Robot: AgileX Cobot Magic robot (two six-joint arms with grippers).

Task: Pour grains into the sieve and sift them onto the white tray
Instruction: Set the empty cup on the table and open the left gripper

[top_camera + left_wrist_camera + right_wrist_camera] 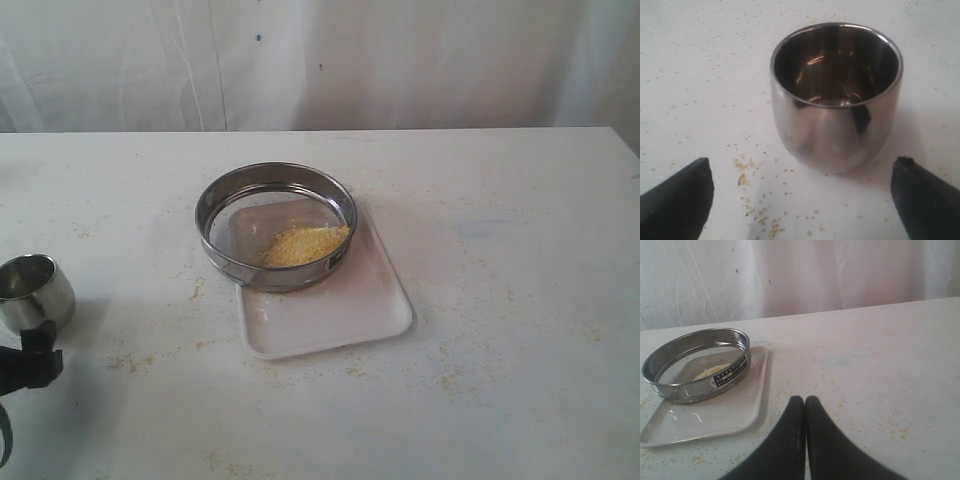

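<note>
Left pincer (802,167) gaped near the cup (836,95); right pincer (805,405) pinched together, empty. We feared sifted grains (305,245) missing the tray (340,320): the sieve (276,226) overhung its left edge.

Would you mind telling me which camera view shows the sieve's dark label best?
The right wrist view: the label faces that camera on the sieve wall. The exterior view catches only a dark sliver of it; the left wrist view shows no sieve.
</note>
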